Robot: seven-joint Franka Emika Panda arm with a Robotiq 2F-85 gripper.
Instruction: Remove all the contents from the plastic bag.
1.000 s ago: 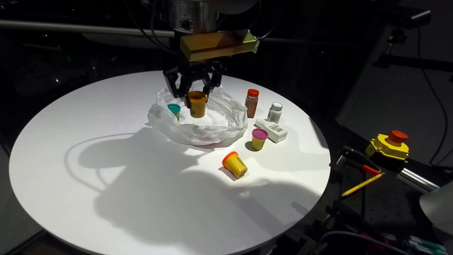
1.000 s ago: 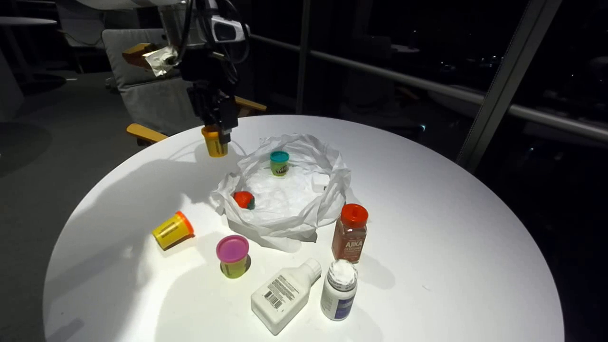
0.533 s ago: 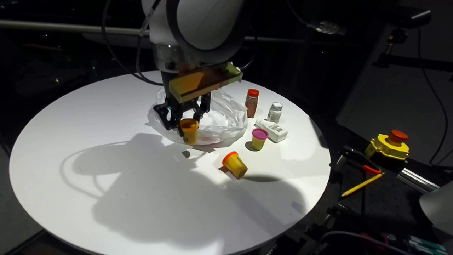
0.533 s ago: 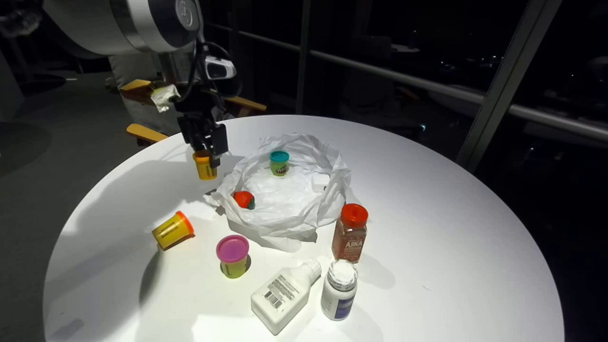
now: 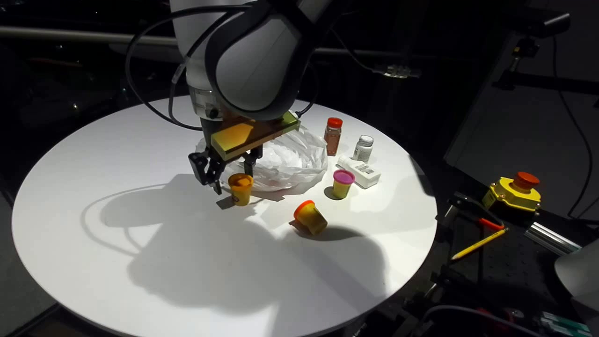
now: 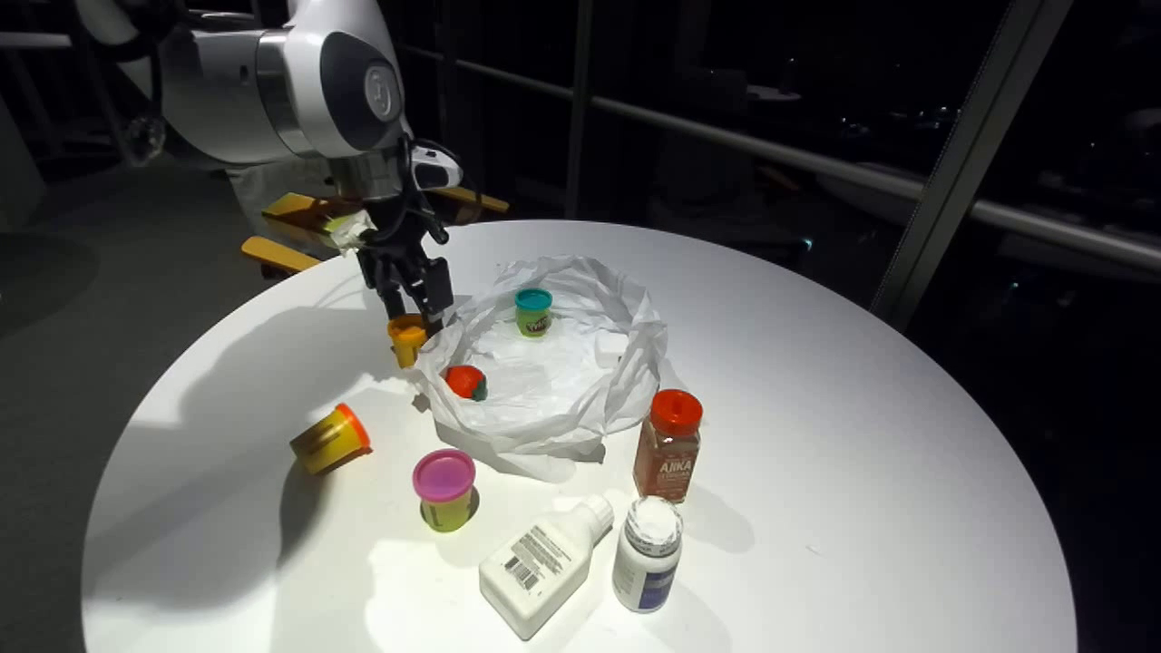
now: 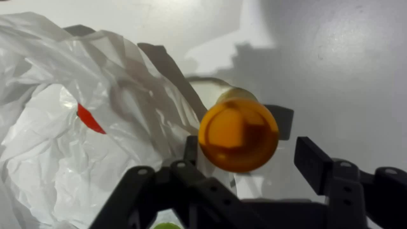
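An orange cup (image 5: pixel 241 191) is upright at or just above the table, right beside the plastic bag (image 6: pixel 590 413). My gripper (image 7: pixel 246 146) is open around it: a gap shows between the cup and the right-hand finger (image 7: pixel 313 165) in the wrist view, while the left-hand one is close to the cup. Inside the spread, whitish bag, an exterior view shows a teal-lidded cup (image 6: pixel 533 313), a red strawberry-like piece (image 6: pixel 465 382) and a white block (image 6: pixel 611 348). From the wrist, only a sliver of the red piece (image 7: pixel 90 121) is visible past the bag's folds.
On the round white table (image 6: pixel 862 453) outside the bag are a tipped yellow cup (image 6: pixel 329 440), a purple-lidded cup (image 6: pixel 444 490), a white bottle lying down (image 6: pixel 544 562), a small white bottle (image 6: pixel 648 553) and a brown red-capped bottle (image 6: pixel 668 444).
The arm carried the orange cup from above the bag's edge down to the table beside it. The fingers have since spread and let go of the cup.
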